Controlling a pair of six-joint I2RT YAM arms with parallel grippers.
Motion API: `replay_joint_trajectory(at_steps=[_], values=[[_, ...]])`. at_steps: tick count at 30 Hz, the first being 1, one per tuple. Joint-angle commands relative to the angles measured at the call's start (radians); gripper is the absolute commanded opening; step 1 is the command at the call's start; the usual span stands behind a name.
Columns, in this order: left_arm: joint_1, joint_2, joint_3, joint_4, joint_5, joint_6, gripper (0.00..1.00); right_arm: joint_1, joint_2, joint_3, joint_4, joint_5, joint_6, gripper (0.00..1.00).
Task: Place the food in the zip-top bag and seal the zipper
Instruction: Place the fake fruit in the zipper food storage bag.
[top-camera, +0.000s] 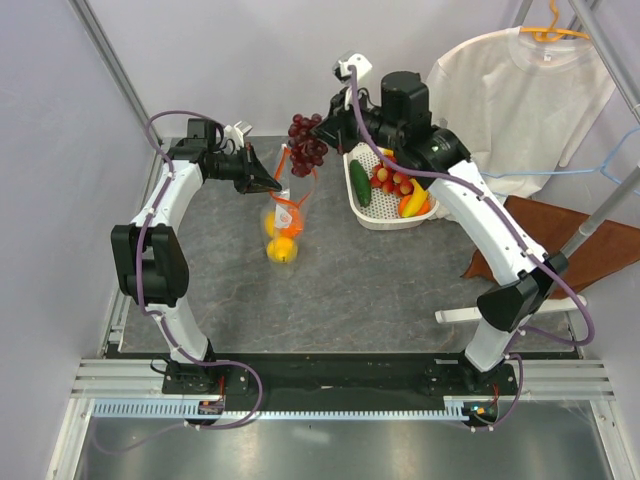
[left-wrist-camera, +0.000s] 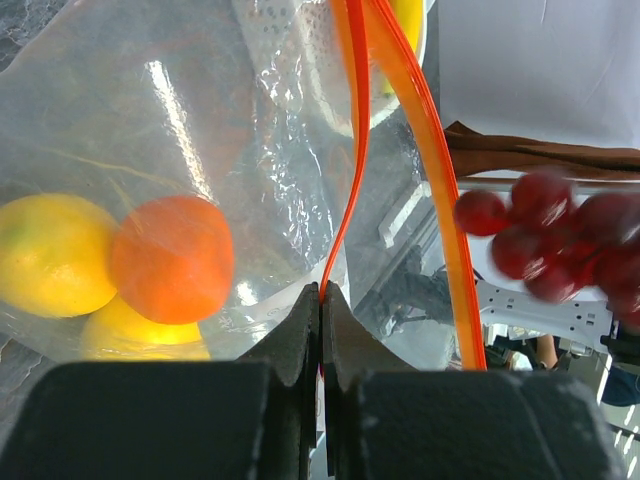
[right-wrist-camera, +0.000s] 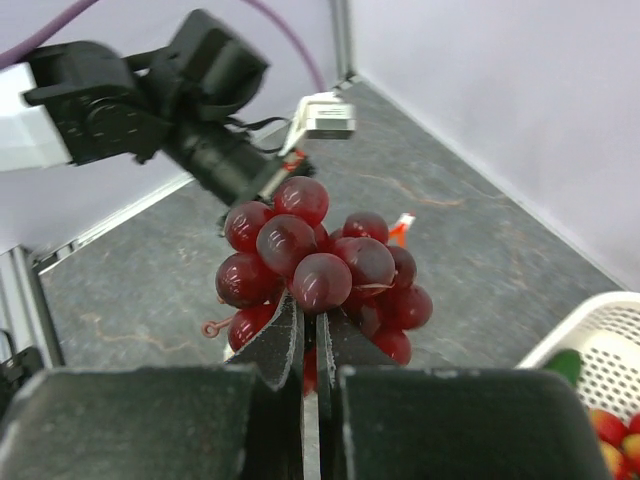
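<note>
From above, the left gripper (top-camera: 272, 183) holds the zip-top bag (top-camera: 284, 228) up off the table (top-camera: 380, 290) by its mouth. The bag hangs limp, with yellow and orange fruit sagging at its bottom. The right gripper (top-camera: 325, 125) carries the grape bunch (top-camera: 308, 140) just beside the mouth. More food waits in the white basket (top-camera: 372, 218).

The left wrist view shows the jaws pinched tight on one lip of the zipper (left-wrist-camera: 350, 150). The other lip bows away, so the mouth gapes. An orange fruit (left-wrist-camera: 172, 258) and yellow fruits (left-wrist-camera: 50, 255) press against the film. That film looks thin and slippery to me, so the stiffer strip seems the sensible place to grip.

In the right wrist view the jaws are clamped on the bunch from the side. It looks light and knobbly.

A small white label (top-camera: 284, 213) shows on the bag, and I can't read any writing on it.
</note>
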Motion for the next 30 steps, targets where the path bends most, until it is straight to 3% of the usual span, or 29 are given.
replay_joint_trajectory(at_steps=[1, 8, 18, 20, 21, 26, 30], values=[[0.004, -0.009, -0.004, -0.004, 0.009, 0.046, 0.02, 0.048, -0.031, -0.038, 0.100, -0.003, -0.013, 0.00], [0.004, -0.031, -0.013, -0.004, 0.034, 0.050, 0.02, 0.083, 0.024, -0.181, 0.178, -0.001, -0.005, 0.00], [0.004, -0.066, -0.027, -0.006, 0.077, 0.067, 0.02, 0.109, 0.113, -0.184, 0.200, 0.000, 0.020, 0.00], [0.004, -0.069, -0.023, -0.006, 0.100, 0.072, 0.02, 0.109, 0.144, -0.170, 0.169, 0.010, 0.017, 0.13], [0.004, -0.071, -0.022, -0.006, 0.109, 0.072, 0.02, 0.111, 0.153, -0.158, 0.155, 0.010, 0.015, 0.30], [0.007, -0.086, -0.014, -0.004, 0.167, 0.066, 0.02, 0.108, 0.118, -0.135, 0.111, -0.009, 0.029, 0.82], [0.010, -0.087, -0.005, -0.004, 0.175, 0.064, 0.02, 0.078, 0.060, -0.187, 0.092, 0.023, 0.095, 0.87]])
